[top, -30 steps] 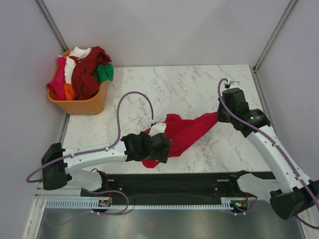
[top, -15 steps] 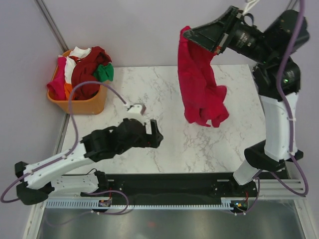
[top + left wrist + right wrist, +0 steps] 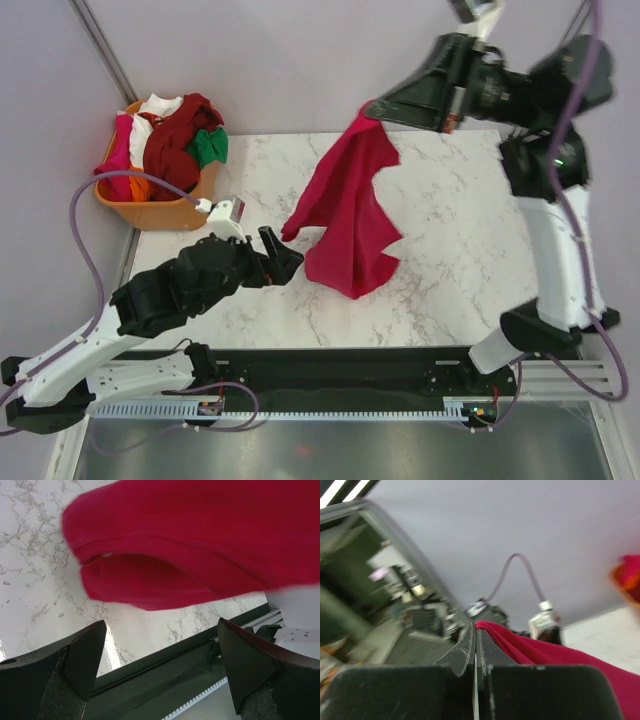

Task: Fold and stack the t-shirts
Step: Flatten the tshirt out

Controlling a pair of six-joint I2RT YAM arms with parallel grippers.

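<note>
Red t-shirt (image 3: 345, 215): hangs over the middle of the bench (image 3: 450, 270), its top corner pinched; its lower fold droops toward the near edge, and contact with the marble cannot be told.
Right gripper (image 3: 372, 106): closed tight on that top corner, held high above the far edge.
Left gripper (image 3: 283, 256): jaws spread wide, holding nothing, just beside the shirt's left edge.
Other t-shirts (image 3: 172, 145): heaped in the orange basket (image 3: 160, 213) at the far-left corner.
Open room: bare marble shows from the shirt to the right edge.
</note>
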